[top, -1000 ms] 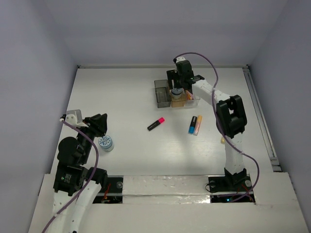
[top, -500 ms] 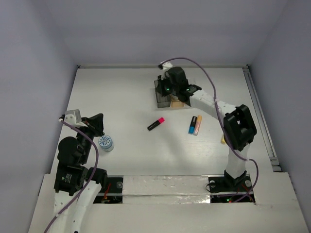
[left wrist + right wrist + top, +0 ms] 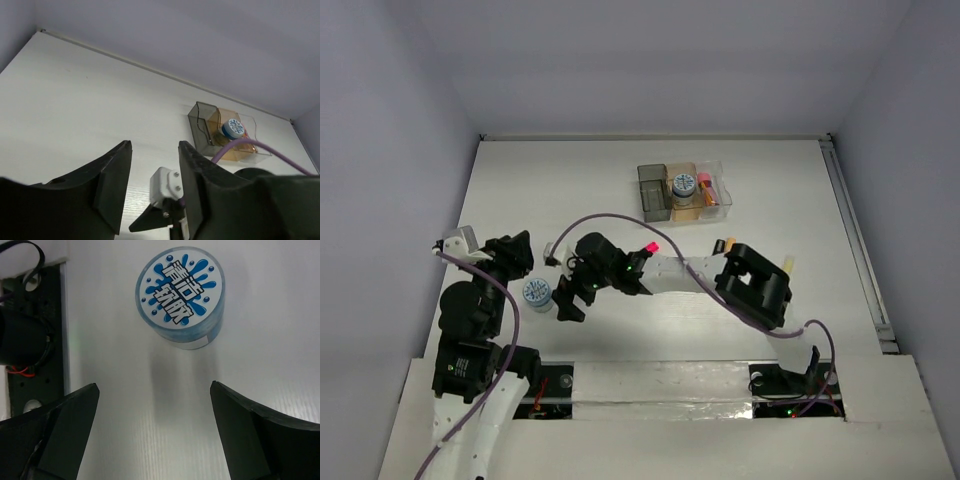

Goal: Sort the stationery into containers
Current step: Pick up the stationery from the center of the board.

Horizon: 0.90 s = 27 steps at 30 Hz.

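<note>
A round blue-and-white disc (image 3: 537, 293) stands on the table at the front left. My right gripper (image 3: 563, 298) is open just to its right. From the right wrist, the disc (image 3: 180, 295) stands ahead of the wide-open right gripper (image 3: 154, 386), with nothing between the fingers. My left gripper (image 3: 517, 252) hovers just behind the disc. This left gripper (image 3: 153, 145) is open and empty. The containers (image 3: 653, 203) stand at the back; the amber bin holds a second disc (image 3: 682, 184) and the clear bin a pink-capped tube (image 3: 705, 184). The right arm hides most of the pink highlighter (image 3: 651, 245).
An orange highlighter end (image 3: 728, 243) and a yellow one (image 3: 788, 265) show beside the right arm's elbow. The right forearm stretches low across the table's middle. In the left wrist view, the bins (image 3: 200, 127) lie far ahead.
My right arm has swung from over the bins down to the front left, beside the disc, with its jaws now wide. The left gripper has drawn back slightly.
</note>
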Available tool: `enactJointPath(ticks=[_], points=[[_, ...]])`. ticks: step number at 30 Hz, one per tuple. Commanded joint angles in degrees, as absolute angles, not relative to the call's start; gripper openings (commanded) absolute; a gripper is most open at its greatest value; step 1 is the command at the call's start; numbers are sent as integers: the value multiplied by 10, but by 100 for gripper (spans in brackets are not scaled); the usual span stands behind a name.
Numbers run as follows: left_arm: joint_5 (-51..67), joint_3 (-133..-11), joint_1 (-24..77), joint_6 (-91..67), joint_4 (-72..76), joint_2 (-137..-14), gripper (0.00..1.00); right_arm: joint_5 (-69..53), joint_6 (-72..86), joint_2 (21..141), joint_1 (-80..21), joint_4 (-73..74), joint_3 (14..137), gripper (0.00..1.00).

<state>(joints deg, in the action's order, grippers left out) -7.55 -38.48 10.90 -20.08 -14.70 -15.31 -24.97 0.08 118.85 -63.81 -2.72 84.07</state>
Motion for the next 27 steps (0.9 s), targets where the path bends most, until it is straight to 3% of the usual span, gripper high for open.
enactJointPath(ticks=[1, 6, 23, 27], points=[[-101, -395, 102, -209, -141, -154, 42, -245, -8, 1231, -650, -62, 890, 99], [-101, -395, 102, -209, -141, -153, 51, -190, -1, 1288, -657, -76, 947, 99], [-76, -389, 102, -204, -131, -150, 51, -163, 61, 1358, -663, -149, 1019, 98], [-69, -388, 102, -203, -128, -150, 50, -150, 75, 1363, -663, -175, 1015, 89]])
